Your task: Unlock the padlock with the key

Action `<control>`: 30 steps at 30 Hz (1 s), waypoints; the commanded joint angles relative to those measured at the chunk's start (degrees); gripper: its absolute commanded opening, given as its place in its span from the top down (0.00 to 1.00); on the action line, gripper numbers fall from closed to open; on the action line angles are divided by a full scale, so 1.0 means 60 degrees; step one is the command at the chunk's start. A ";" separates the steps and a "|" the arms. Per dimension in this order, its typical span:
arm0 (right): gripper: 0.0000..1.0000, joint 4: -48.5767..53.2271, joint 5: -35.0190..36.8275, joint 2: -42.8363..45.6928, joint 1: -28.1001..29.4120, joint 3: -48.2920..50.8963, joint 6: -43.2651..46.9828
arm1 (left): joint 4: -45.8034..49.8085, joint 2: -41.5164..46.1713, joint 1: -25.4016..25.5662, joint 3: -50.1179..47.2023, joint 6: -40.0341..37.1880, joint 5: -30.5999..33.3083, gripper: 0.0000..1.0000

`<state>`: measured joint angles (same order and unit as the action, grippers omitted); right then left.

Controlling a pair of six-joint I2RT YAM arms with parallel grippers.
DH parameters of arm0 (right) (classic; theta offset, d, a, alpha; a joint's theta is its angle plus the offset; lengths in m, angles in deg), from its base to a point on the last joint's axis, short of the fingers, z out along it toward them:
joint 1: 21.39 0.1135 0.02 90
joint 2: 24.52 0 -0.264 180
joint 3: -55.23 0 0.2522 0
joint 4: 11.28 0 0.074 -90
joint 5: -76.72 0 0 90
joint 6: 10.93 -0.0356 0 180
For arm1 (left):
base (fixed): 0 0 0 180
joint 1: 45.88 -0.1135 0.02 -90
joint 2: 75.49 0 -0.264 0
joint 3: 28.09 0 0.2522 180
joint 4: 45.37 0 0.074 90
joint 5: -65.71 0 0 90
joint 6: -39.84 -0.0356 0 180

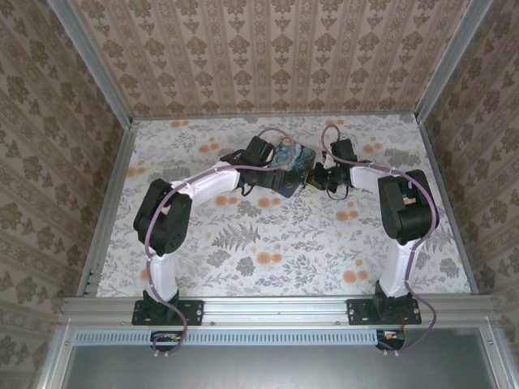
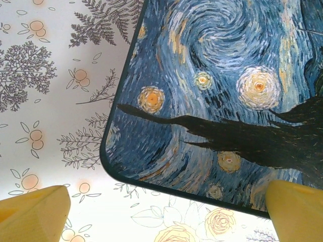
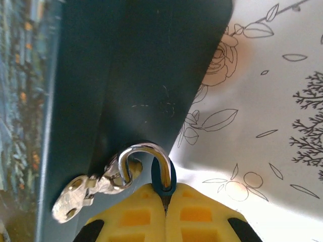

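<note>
Spread hand (image 2: 166, 214) over painted box (image 2: 227, 101)

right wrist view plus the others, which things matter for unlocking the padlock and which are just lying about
For the job:
tiny teal-blue padlock with silver shackle, pinched in the shut right gripper
silver metal clasp its shackle passes through
blue-and-yellow Starry Night-printed rectangular box carrying the clasp
open left gripper by the box corner

Just there:
floral-print table
patterned wallpaper walls

Floral-print table (image 1: 284, 251), Starry Night box (image 1: 286, 151) resting toward its far side
</note>
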<state>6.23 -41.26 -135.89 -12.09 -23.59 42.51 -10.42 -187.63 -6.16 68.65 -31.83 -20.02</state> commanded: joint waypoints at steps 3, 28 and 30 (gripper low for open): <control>1.00 -0.1895 -0.0457 0.0127 -0.0505 0.0916 -0.1420 | 0.1874 -0.0748 -0.0036 -0.0399 -0.0489 0.0356 0.00; 1.00 0.1416 -0.0054 -0.0671 -0.1048 -0.1943 0.0365 | 0.1960 -0.1174 -0.0062 -0.0238 -0.0565 0.0072 0.00; 1.00 0.1340 -0.0003 -0.0674 -0.1052 -0.1803 0.0394 | 0.1949 -0.1152 -0.0058 -0.0238 -0.0550 0.0079 0.00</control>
<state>14.06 -42.92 -139.50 -18.67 -35.30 43.36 -4.13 -193.62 -6.20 68.28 -33.99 -20.13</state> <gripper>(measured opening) 0.066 0.997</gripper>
